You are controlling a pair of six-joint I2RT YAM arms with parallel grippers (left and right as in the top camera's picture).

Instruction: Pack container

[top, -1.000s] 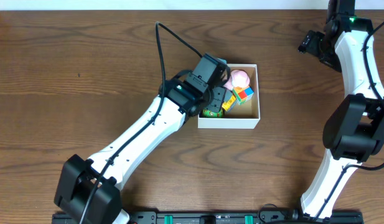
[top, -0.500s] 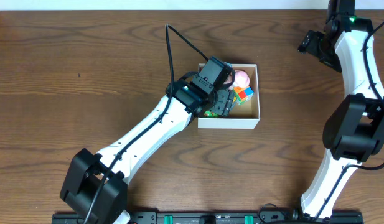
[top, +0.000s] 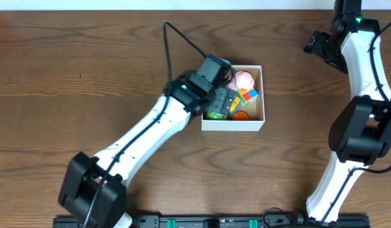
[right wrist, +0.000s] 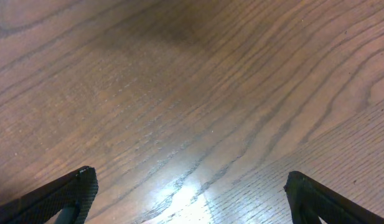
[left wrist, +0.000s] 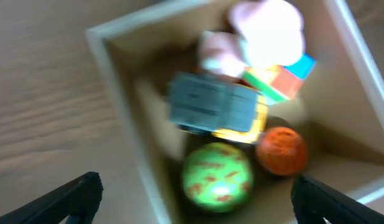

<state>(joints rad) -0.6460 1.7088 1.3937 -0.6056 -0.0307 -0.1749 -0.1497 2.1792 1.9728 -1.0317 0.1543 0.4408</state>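
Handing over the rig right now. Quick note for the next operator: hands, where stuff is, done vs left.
Left hand: open, holding nothing, above the white-walled square cardboard container.
Right hand: open, empty, over bare wooden table, far from the container.
In the container: green ball, orange ball, grey-and-yellow toy, multicoloured cube, pink-and-white toy.
Done: five toys packed; none visible outside in the overhead view.
Left: probably only lifting the left arm clear, then checking beneath it for strays.

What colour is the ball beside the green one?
The ball is orange; clearest in left wrist view.
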